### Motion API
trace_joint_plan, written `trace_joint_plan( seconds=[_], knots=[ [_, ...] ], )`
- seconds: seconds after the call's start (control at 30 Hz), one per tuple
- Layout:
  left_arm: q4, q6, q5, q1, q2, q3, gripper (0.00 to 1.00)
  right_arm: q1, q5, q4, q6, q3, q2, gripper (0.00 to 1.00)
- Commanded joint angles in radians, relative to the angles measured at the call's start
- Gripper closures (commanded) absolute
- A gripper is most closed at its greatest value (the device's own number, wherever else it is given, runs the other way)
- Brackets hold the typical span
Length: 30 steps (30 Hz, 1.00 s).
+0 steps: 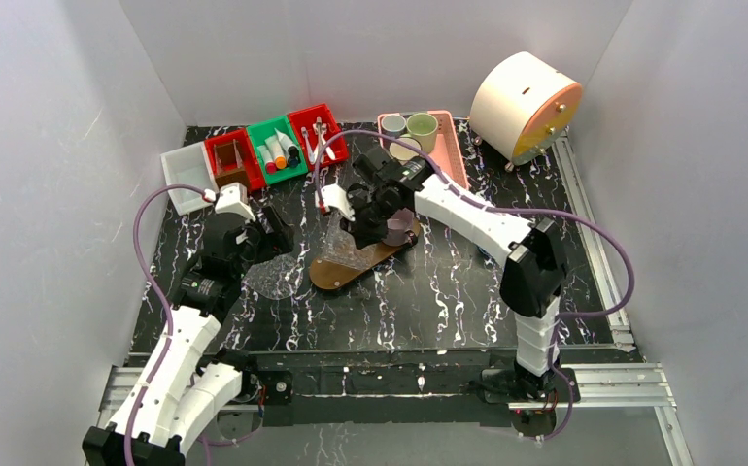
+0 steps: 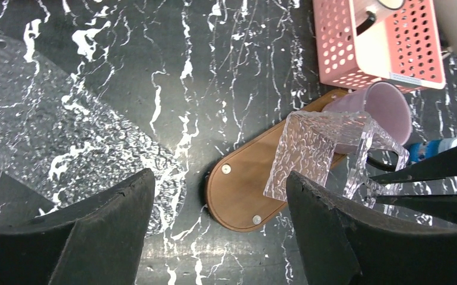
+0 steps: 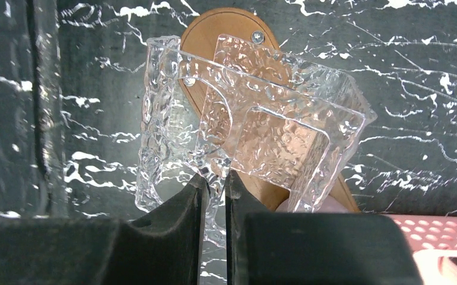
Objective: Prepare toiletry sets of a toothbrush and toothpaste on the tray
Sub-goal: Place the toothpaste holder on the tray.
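Note:
The dark-brown tray (image 1: 336, 274) lies slantwise mid-table. A lilac mug (image 2: 380, 110) lies on its far end. My right gripper (image 3: 214, 178) is shut on one wall of a clear textured plastic holder (image 3: 256, 124), holding it above the tray (image 3: 214, 35) beside the mug (image 3: 315, 205). My left gripper (image 2: 220, 175) hangs open left of the tray, nothing between its fingers. Toothbrushes sit in a red bin (image 1: 317, 136) and tubes in a green bin (image 1: 278, 148) at the back.
A clear stiff board lies flat on the table left of the tray. A pink basket (image 1: 453, 155) with mugs (image 1: 422, 126) stands back right, next to a white round device (image 1: 526, 105). Another red bin (image 1: 232, 160) and a whitish bin (image 1: 184, 177) stand back left.

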Motion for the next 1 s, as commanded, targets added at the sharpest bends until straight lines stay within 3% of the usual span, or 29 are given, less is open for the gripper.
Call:
trace_joint_plan(
  seconds=[0.0,0.17,0.5,0.97],
  knots=[
    [-0.046,0.022,-0.074,0.006,-0.013,0.0,0.21,0.024,0.053,-0.153,-0.223,0.125,0.063,0.99],
    [-0.049,0.028,-0.137,0.006,-0.019,-0.016,0.2,0.036,0.086,-0.221,-0.316,0.19,0.126,0.99],
    [-0.065,0.019,-0.202,0.005,-0.029,-0.02,0.2,0.037,0.122,-0.281,-0.347,0.277,0.232,0.95],
    [-0.02,-0.011,-0.135,0.004,-0.033,-0.045,0.2,0.047,0.162,-0.238,-0.356,0.283,0.272,0.7]
  ],
)
